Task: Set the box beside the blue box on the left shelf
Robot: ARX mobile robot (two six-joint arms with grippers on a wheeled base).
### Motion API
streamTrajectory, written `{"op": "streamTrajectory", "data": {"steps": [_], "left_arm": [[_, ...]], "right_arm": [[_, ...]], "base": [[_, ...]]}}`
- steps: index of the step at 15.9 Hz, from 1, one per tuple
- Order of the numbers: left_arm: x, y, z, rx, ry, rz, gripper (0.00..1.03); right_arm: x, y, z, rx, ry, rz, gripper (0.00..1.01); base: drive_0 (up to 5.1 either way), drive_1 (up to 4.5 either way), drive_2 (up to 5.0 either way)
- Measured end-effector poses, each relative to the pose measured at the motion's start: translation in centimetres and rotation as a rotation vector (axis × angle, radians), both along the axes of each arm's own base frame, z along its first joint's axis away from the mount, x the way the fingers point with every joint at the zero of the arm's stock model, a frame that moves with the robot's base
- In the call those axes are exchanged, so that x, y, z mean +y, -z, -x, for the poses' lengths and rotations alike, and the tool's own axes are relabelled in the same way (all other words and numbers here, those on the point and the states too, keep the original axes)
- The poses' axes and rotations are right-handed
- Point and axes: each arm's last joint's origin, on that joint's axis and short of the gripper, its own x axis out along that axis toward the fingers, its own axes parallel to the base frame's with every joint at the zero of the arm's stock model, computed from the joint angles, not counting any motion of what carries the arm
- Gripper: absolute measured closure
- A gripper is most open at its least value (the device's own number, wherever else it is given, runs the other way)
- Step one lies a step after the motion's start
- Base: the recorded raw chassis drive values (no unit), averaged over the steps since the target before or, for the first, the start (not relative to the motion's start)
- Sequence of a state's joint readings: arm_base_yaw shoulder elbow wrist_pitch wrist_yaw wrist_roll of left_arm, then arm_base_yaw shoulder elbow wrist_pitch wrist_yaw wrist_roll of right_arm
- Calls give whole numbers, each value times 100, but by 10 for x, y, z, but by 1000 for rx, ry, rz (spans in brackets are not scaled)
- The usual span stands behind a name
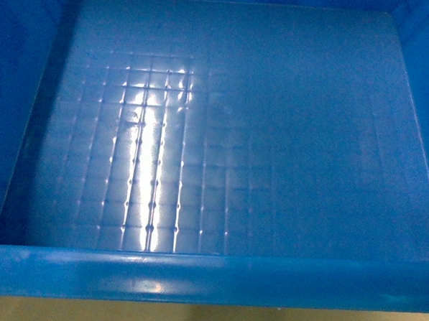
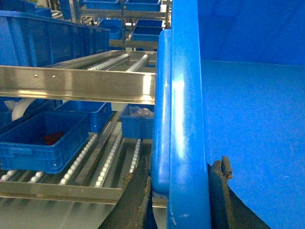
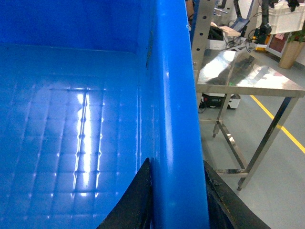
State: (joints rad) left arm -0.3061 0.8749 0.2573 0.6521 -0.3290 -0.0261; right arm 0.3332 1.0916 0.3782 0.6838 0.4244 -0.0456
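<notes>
Gripping the box (image 2: 188, 119) by its thick rolled rim, the left gripper (image 2: 178, 191) is clenching one dark finger (image 2: 138, 195) against the outer wall and the other against the inner wall, so the rim is passing straight up between them. On the opposite side of the box, the right gripper (image 3: 176, 200) is doing the same: one dark finger (image 3: 140, 200) is lying against the inner wall, the other is pressing the outside, and the rim is running up between the two.

Between the two grippers the box is filling the head view, its floor showing a faint square grid with streaks of light reflecting left of the box's middle, and its near rim lying across the bottom of that view.

Just beyond the box's left wall, the left shelf (image 2: 81, 83) is showing a steel front rail and tracks of small white rollers (image 2: 112, 155). Other blue bins (image 2: 43, 138) are sitting on the rollers below that rail, well apart from the box. Off the box's right wall, a steel table (image 3: 248, 78) is standing on a grey floor with a yellow line (image 3: 279, 124).
</notes>
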Motion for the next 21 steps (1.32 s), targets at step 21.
{"op": "streamTrajectory", "data": {"steps": [21], "left_arm": [[1,0,0,-1,-10,1,85]], "right_arm": [[0,-1,0,-4,-1,0,79]], "base": [[-490,241,241]]}}
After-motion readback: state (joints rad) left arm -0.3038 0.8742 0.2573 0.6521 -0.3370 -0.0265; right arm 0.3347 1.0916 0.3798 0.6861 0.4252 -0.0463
